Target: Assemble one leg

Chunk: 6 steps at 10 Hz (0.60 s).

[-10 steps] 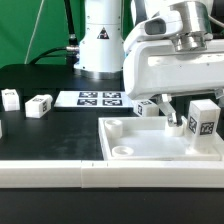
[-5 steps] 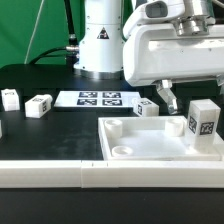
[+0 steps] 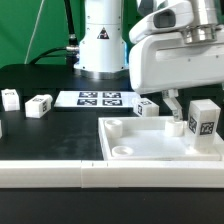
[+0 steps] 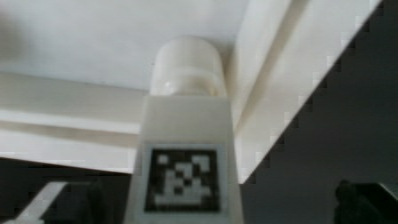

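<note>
A leg (image 3: 205,120), a white block with a marker tag, stands upright in the large white panel's (image 3: 150,140) corner at the exterior view's right. My gripper (image 3: 180,112) hangs just above and beside it, open and empty. One pale finger (image 3: 172,104) shows to the leg's left. In the wrist view the same leg (image 4: 183,140) stands against the panel's rim (image 4: 267,90), between my spread fingers (image 4: 43,206) without touching them; the gripper (image 4: 205,205) holds nothing. Four more legs lie loose on the table (image 3: 9,98), (image 3: 39,105), (image 3: 148,107).
The marker board (image 3: 100,98) lies flat behind the panel. The robot's white base (image 3: 100,40) stands at the back. A long white bar (image 3: 50,174) runs along the front edge, in front of the panel.
My gripper has stayed beside the upright leg and shifted slightly to the exterior view's right. The leg stays standing on the panel.
</note>
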Available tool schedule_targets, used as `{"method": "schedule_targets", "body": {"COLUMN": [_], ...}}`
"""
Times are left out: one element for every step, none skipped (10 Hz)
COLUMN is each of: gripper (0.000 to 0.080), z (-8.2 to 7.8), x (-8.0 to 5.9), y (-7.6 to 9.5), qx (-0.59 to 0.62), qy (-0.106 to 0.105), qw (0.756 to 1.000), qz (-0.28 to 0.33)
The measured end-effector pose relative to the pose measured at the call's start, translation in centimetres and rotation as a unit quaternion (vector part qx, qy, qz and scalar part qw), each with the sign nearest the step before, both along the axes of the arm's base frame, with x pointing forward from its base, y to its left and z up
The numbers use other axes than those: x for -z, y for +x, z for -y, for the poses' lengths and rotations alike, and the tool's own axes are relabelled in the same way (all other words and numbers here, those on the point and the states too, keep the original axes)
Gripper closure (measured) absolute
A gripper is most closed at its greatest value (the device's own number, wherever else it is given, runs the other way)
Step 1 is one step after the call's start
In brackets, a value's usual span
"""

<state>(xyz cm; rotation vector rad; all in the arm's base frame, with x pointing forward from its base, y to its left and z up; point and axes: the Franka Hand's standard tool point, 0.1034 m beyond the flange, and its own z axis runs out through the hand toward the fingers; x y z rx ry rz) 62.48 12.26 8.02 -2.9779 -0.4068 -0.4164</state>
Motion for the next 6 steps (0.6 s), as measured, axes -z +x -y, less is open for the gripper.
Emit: {"method": "schedule_targets", "body": {"gripper": [0.0150, 0.0150, 0.0150, 0.0150, 0.0150, 0.0150], "z": [-0.11, -0.39, -0.58, -0.50, -0.35, -0.06], "x": [-0.37, -0.62, -0.65, -0.85, -0.82, -0.77], "y": [0.32, 0.63, 0.24, 0.68, 0.84, 0.91], "qx": [0.003, 0.005, 0.000, -0.002, -0.001, 0.000], "qy": [-0.001, 0.000, -0.002, -0.002, -0.002, -0.002], "qw": [0.999, 0.997, 0.993, 0.991, 0.992, 0.992], "qz": [-0.044, -0.071, -0.117, -0.131, -0.130, -0.129]}}
